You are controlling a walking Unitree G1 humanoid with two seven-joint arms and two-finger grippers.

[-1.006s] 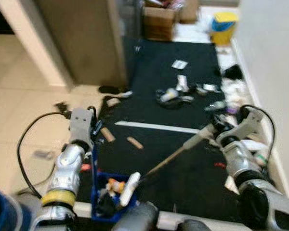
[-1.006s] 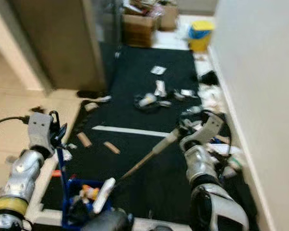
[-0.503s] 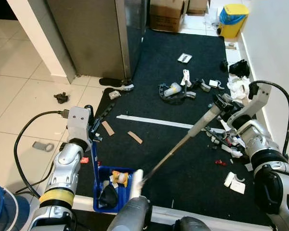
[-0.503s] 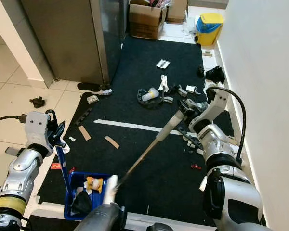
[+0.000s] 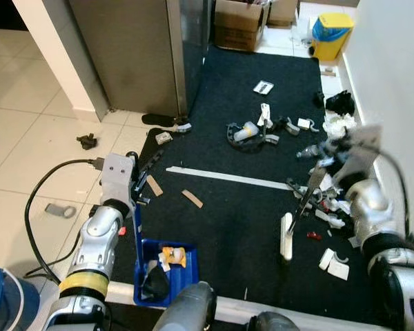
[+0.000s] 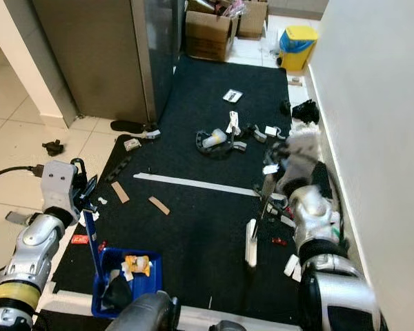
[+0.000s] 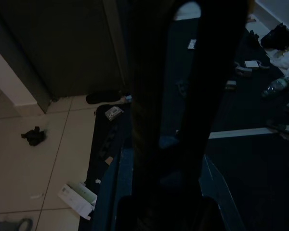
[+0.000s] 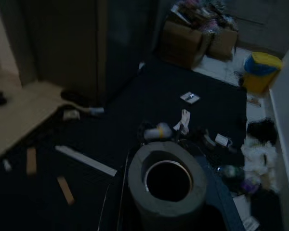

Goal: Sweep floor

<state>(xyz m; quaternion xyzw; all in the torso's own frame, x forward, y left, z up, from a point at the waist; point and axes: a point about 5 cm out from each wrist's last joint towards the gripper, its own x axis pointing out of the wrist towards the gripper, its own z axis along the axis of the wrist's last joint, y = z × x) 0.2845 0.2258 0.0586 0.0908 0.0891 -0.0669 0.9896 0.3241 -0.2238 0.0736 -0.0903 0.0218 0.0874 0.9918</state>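
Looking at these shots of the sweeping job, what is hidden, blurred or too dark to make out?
- Right claw: motion-blurred in both eye views, so its grip on the broom is unclear.
- Left claw: left wrist view is very dark; whether the fingers are closed cannot be judged.
- Dustpan: its near edge is hidden behind the robot's body in the left eye view.
- Cardboard box: top cut off by the frame edge.

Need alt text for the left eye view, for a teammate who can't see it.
Right gripper holds a broom head-down on a littered black mat; left gripper holds a blue dustpan containing scraps at the mat's near edge.
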